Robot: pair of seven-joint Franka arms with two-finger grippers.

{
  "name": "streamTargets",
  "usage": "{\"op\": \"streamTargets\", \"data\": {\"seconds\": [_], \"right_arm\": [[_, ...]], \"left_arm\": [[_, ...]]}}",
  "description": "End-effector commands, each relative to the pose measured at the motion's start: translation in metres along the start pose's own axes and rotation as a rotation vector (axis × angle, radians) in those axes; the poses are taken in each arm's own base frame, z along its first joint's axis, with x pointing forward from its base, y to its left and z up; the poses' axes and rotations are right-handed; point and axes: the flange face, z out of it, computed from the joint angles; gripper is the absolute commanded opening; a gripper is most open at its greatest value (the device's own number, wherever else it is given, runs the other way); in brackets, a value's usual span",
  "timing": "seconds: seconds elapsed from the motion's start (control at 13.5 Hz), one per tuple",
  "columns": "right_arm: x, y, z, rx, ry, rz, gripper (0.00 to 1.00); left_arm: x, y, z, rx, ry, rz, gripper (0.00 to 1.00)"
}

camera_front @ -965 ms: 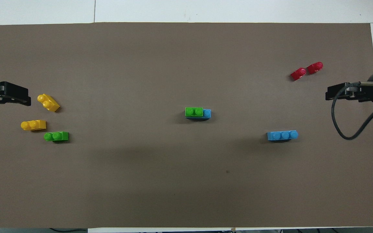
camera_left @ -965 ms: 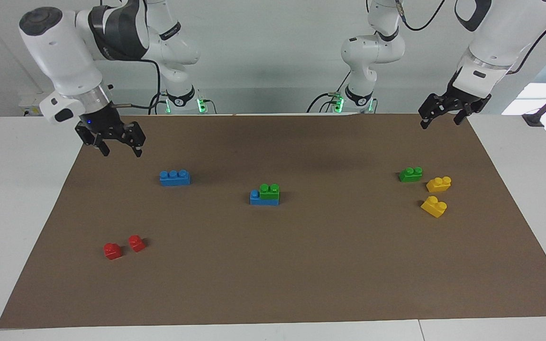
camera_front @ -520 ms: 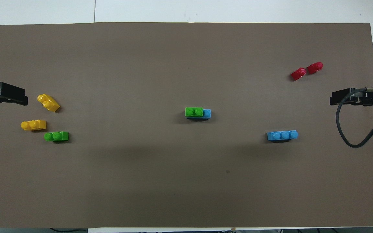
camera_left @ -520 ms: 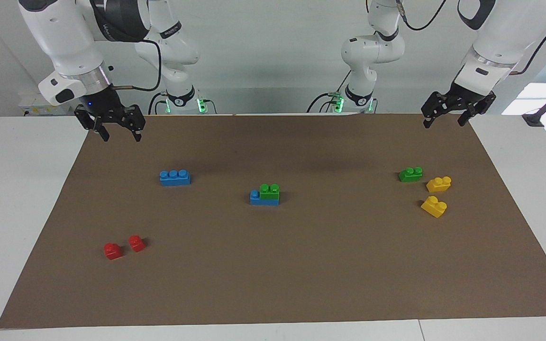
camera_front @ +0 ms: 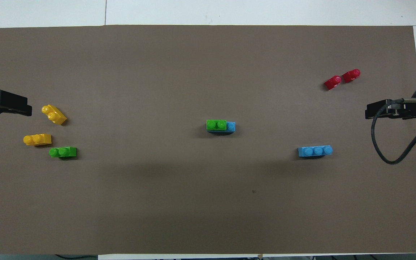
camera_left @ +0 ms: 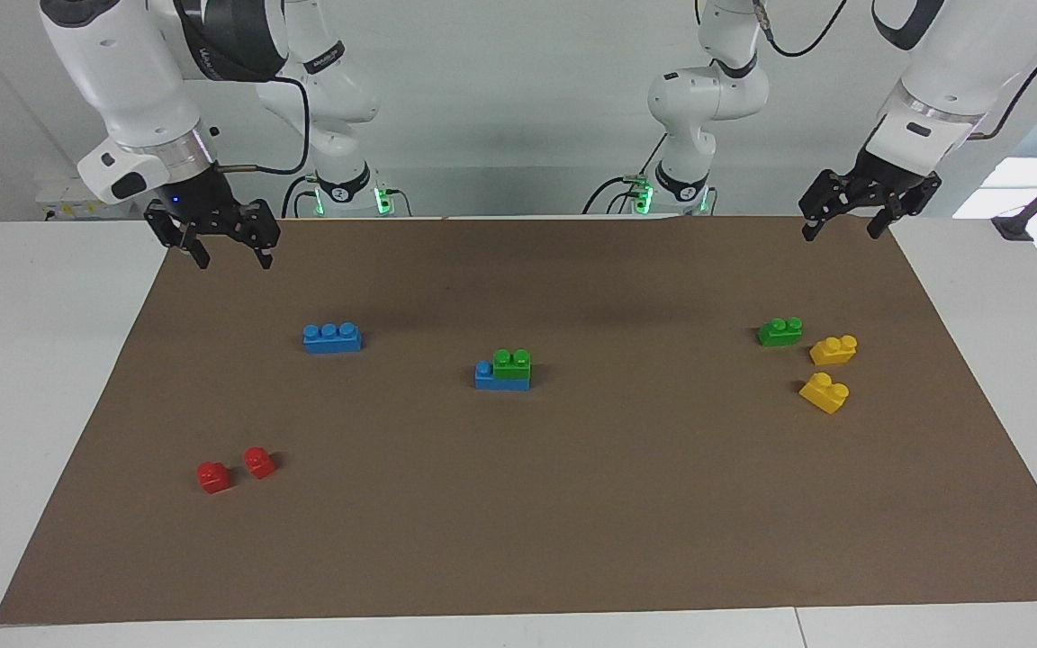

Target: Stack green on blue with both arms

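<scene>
In the middle of the worktop, one green brick (camera_left: pixel 512 363) already sits on a blue brick (camera_left: pixel 488 375). The left gripper (camera_left: pixel 845 219) and the right gripper (camera_left: pixel 221 247) hang open and empty high above the left and right ends of the worktop, about midway along them. I think the stack could come apart if an arm sweeps low across it.

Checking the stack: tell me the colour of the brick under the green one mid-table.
Blue, clearest in the facing view.
</scene>
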Motion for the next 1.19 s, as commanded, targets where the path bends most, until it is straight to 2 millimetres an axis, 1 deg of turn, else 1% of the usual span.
{"op": "streamTargets", "data": {"seconds": [0.0, 0.15, 0.22, 0.45, 1.11], "right_arm": [[-0.001, 0.000, -0.002, -0.018, -0.020, -0.026, 0.90], [-0.009, -0.002, 0.001, -0.023, -0.066, -0.022, 0.90], [-0.011, -0.009, 0.002, -0.026, -0.078, -0.038, 0.90], [-0.011, -0.010, 0.001, -0.077, -0.075, -0.050, 0.90], [-0.011, -0.006, 0.002, -0.073, -0.070, -0.033, 0.90]], "left_arm": [[-0.002, -0.005, -0.007, -0.020, 0.002, 0.003, 1.00], [-0.001, -0.004, -0.004, -0.019, 0.005, 0.002, 1.00], [-0.002, -0.004, -0.002, -0.018, 0.004, 0.002, 1.00], [-0.006, -0.003, 0.003, -0.016, 0.013, -0.001, 1.00], [-0.007, 0.000, 0.004, -0.014, 0.013, 0.006, 1.00]]}}
